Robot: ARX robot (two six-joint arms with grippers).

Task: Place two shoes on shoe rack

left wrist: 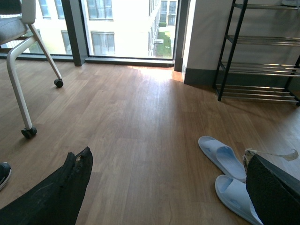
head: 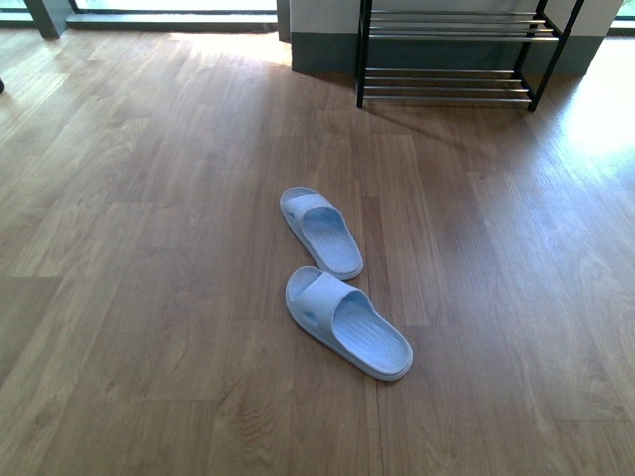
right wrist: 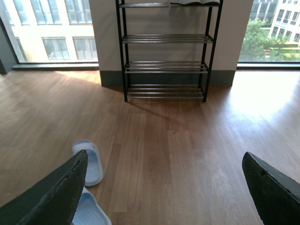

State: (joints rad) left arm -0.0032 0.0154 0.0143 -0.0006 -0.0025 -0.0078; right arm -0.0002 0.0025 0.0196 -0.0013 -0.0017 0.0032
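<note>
The two shoes are pale blue slide sandals lying on the wooden floor, one (head: 322, 231) farther off and one (head: 349, 322) closer. The shoe rack (head: 451, 59), a black frame with silver bars, stands against the wall at the back right, well beyond the sandals. Neither arm shows in the front view. My left gripper (left wrist: 168, 159) is open above the floor, with the sandals (left wrist: 220, 155) by one finger and the rack (left wrist: 262, 65) behind. My right gripper (right wrist: 165, 157) is open and empty, facing the rack (right wrist: 166, 51), with the sandals (right wrist: 89, 161) beside one finger.
A white-legged chair on casters (left wrist: 23, 56) stands off to the left by the windows. A dark shoe tip (left wrist: 3, 173) shows at the edge of the left wrist view. The rack's lower tiers (right wrist: 166, 66) hold nothing; a flat pale item (right wrist: 194, 2) lies on its top.
</note>
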